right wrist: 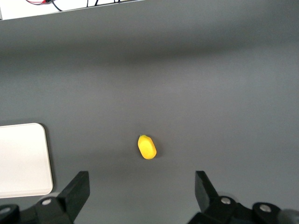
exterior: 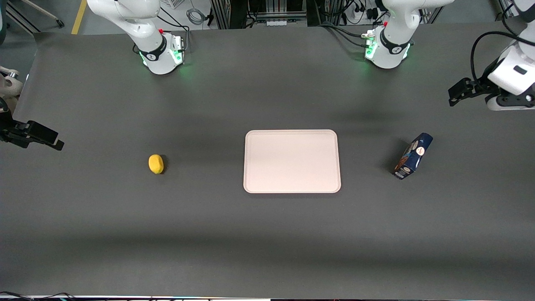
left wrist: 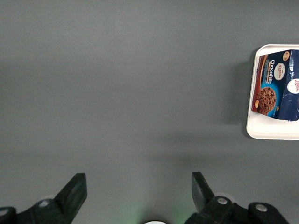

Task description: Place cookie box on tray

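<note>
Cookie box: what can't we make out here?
- Cookie box: left wrist view, one end cut off by the frame edge.
- Tray: same view, mostly out of frame, partly covered by the box.
- Hand, open, over the table's working-arm end: same view, only fingertips show.

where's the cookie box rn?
Front view: the cookie box stands on the table, beside the empty tray, toward the working arm's end. The gripper waits farther back, jaws open.

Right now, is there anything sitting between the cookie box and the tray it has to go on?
Nothing visible: only bare table lies between the cookie box and the tray. The open gripper hangs clear of both, toward the working arm's end.
</note>
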You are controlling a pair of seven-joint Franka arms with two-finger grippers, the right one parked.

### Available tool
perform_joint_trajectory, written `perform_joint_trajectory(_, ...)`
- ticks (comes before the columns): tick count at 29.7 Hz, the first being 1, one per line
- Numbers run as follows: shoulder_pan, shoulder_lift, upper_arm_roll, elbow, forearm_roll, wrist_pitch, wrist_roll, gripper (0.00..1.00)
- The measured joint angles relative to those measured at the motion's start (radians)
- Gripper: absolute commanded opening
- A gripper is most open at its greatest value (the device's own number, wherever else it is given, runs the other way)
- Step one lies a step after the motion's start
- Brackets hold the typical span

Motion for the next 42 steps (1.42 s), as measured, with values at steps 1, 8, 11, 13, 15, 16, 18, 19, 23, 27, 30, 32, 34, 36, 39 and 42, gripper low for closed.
perform_joint_trajectory(1, 0.000, 0.000, 0.002, 0.020, 0.000, -0.026, 0.025, 1.00)
perform_joint_trajectory(8, 0.001, 0.007, 0.019, 0.099, 0.004, -0.120, 0.219, 1.00)
perform_joint_trajectory(11, 0.001, 0.040, 0.020, 0.095, 0.006, -0.121, 0.297, 1.00)
perform_joint_trajectory(13, 0.001, 0.077, 0.020, 0.091, 0.007, -0.116, 0.336, 1.00)
perform_joint_trajectory(15, 0.001, 0.126, 0.020, 0.085, 0.007, -0.098, 0.371, 1.00)
perform_joint_trajectory(16, 0.001, 0.150, 0.020, 0.080, 0.007, -0.085, 0.383, 1.00)
perform_joint_trajectory(18, 0.001, 0.198, 0.020, 0.062, 0.007, -0.044, 0.399, 1.00)
perform_joint_trajectory(19, 0.002, 0.221, 0.020, 0.048, 0.007, -0.017, 0.405, 1.00)
perform_joint_trajectory(23, 0.002, 0.295, 0.021, -0.036, 0.007, 0.124, 0.415, 1.00)
perform_joint_trajectory(27, 0.002, 0.349, 0.021, -0.122, 0.007, 0.267, 0.417, 1.00)
perform_joint_trajectory(30, 0.002, 0.383, 0.021, -0.164, 0.006, 0.345, 0.418, 1.00)
perform_joint_trajectory(32, 0.002, 0.401, 0.021, -0.182, 0.006, 0.389, 0.419, 1.00)
perform_joint_trajectory(34, 0.002, 0.416, 0.021, -0.196, 0.006, 0.429, 0.420, 1.00)
perform_joint_trajectory(36, 0.002, 0.430, 0.020, -0.208, 0.006, 0.467, 0.421, 1.00)
perform_joint_trajectory(39, 0.002, 0.448, 0.020, -0.233, 0.006, 0.530, 0.422, 1.00)
perform_joint_trajectory(42, 0.002, 0.460, 0.020, -0.265, 0.005, 0.596, 0.422, 1.00)
